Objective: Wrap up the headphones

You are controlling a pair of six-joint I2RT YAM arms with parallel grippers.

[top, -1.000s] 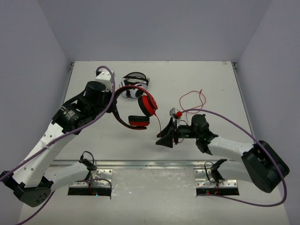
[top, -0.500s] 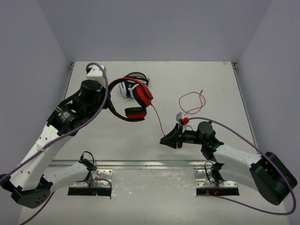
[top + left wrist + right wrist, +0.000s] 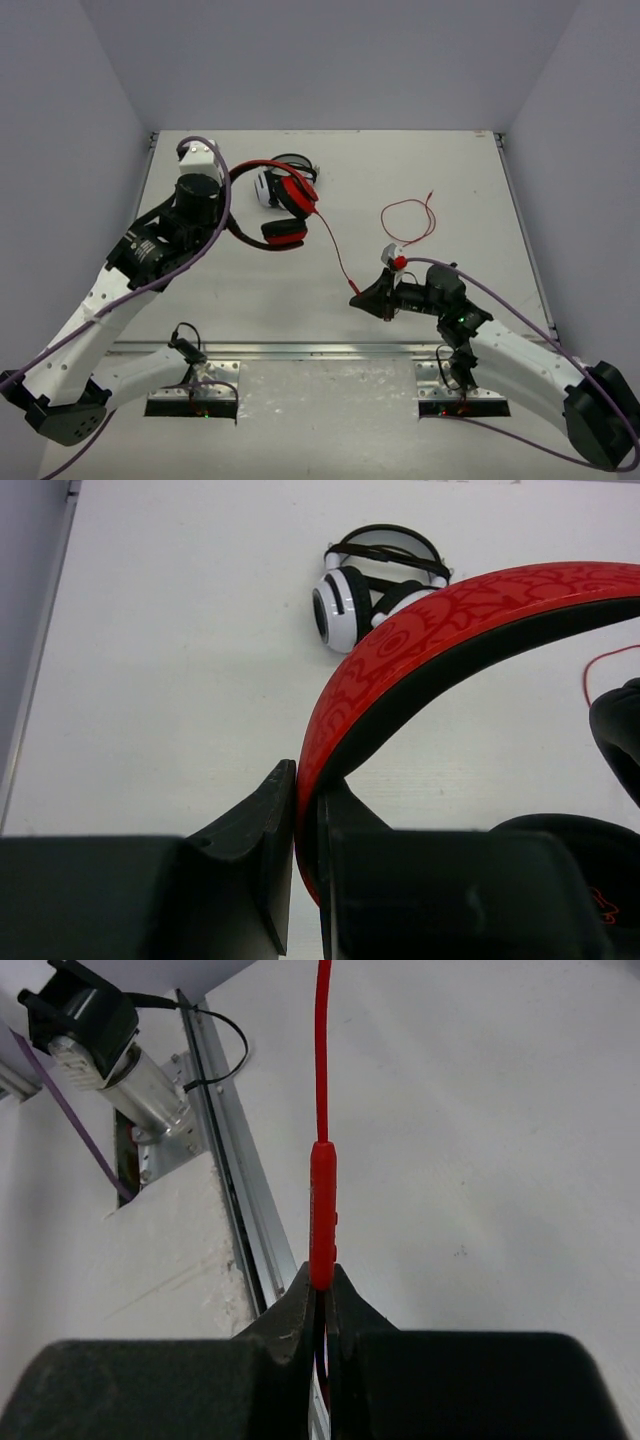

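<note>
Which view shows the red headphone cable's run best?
Top external: the cable runs from the headphones to the shut right gripper, then loops beyond. Right wrist shows only the pinched stretch; left wrist, a sliver at its right edge.

No text, brand or number can be read in any view. The headphones (image 3: 420,640) have an embossed swirl pattern on the red band, with no letters. There is a small red mark on the black ear cup (image 3: 600,910), cut off and too small to read. The white headphones (image 3: 345,605) have no legible logo. The red inline piece on the cable (image 3: 322,1210) has nothing legible.
</note>
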